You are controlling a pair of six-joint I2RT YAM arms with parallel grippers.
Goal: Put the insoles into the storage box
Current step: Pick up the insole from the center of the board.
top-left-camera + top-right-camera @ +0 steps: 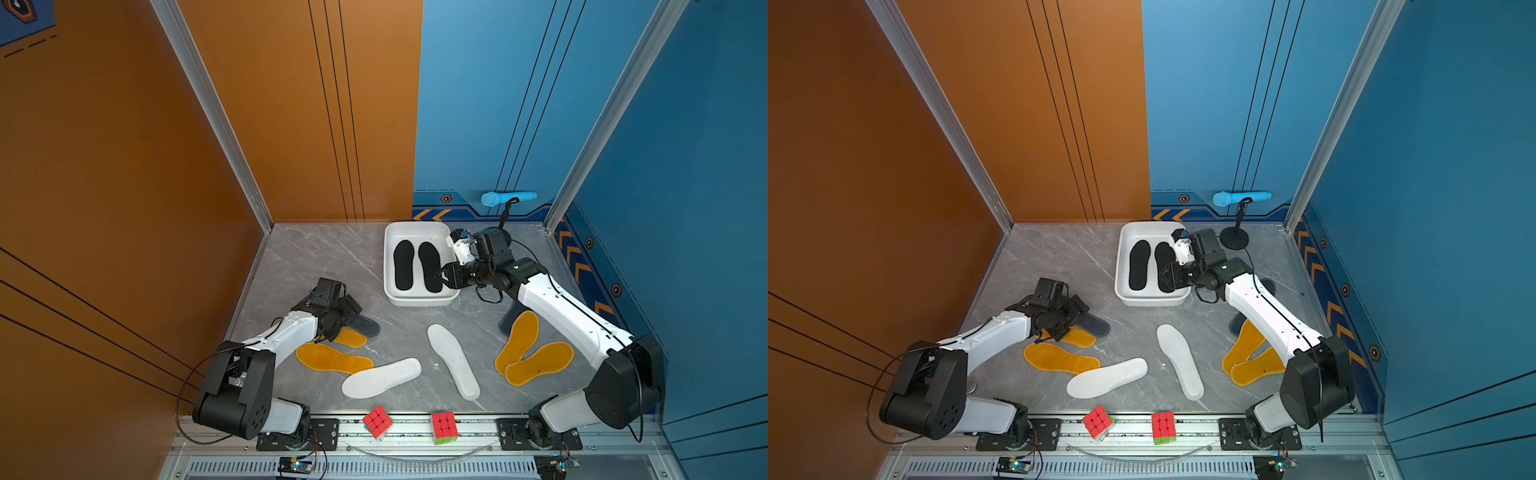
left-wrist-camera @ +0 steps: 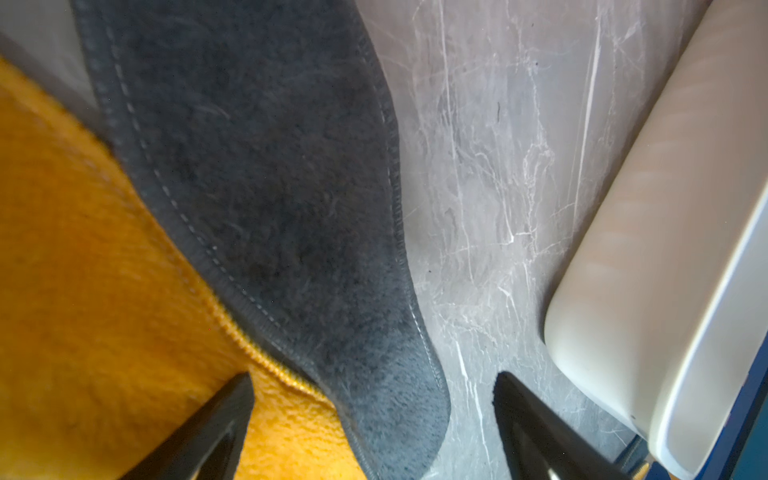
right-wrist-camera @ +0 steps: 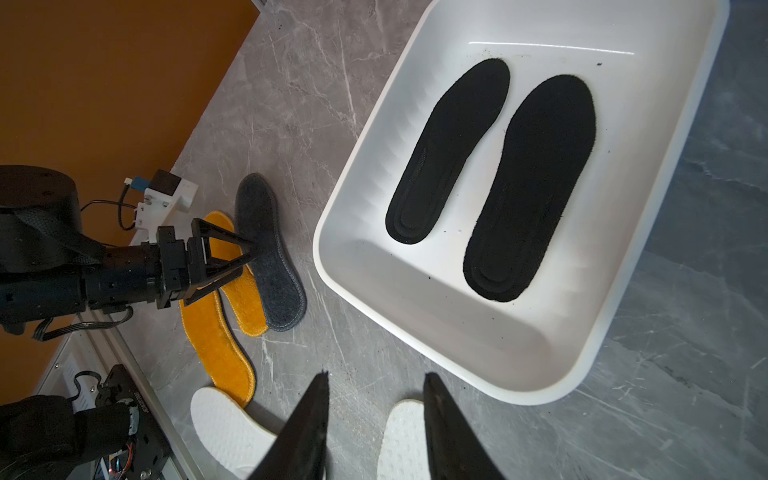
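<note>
In both top views, the white storage box (image 1: 419, 300) sits at the back centre of the grey bench (image 1: 316, 266). Two black insoles (image 1: 404, 266) lie side by side inside it. The right gripper (image 1: 440, 276) hangs at the box's right edge. Lower in the frame, white insoles (image 1: 380, 378) and orange insoles (image 1: 332, 357) lie scattered on the bench. The left gripper (image 1: 338, 321) is low at centre left, over a dark grey insole (image 1: 368, 326).

In the left wrist view, the left gripper (image 2: 374, 376) is spread wide and holds nothing. Its fingers (image 2: 216, 428) straddle the dark grey insole's end, which overlaps an orange insole (image 2: 104, 291).

In the right wrist view, the right gripper (image 3: 376, 374) at the bottom of the frame is partly open and empty. The box with both black insoles fills the upper right.
</note>
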